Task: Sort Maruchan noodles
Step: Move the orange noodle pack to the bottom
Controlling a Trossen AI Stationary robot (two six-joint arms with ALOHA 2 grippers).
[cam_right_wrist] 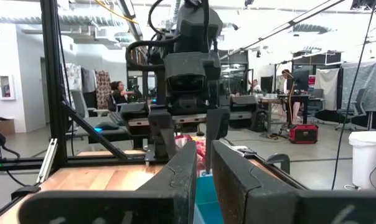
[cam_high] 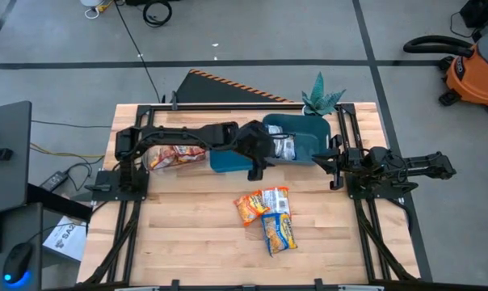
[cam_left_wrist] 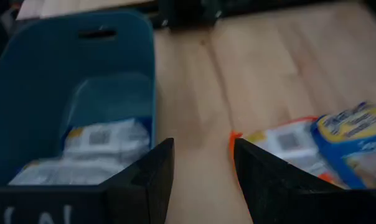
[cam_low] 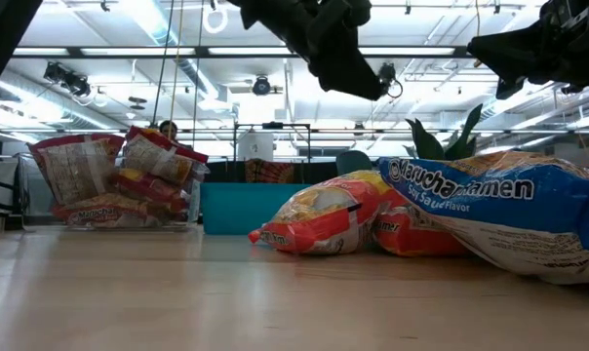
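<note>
Three Maruchan packets lie flat on the table's middle: an orange one [cam_high: 248,208], an orange-white one [cam_high: 276,200] and a blue-yellow one [cam_high: 279,233]. A blue-silver packet [cam_left_wrist: 107,140] lies inside a teal bin [cam_high: 302,133]. Red and orange packets [cam_low: 114,180] fill a clear box [cam_high: 175,158] on the left. My left gripper [cam_high: 256,159] hovers open and empty above the table beside that bin's near wall, with the loose packets [cam_left_wrist: 294,146] just on the near side of it. My right gripper [cam_right_wrist: 203,165] waits at the table's right side, with only a narrow gap between its fingers.
A second, brighter teal bin [cam_high: 228,162] stands between the clear box and the left gripper. A green artificial plant [cam_high: 321,101] stands at the far edge behind the bins. Bare wood [cam_high: 187,242] stretches along the near half of the table, left of the loose packets.
</note>
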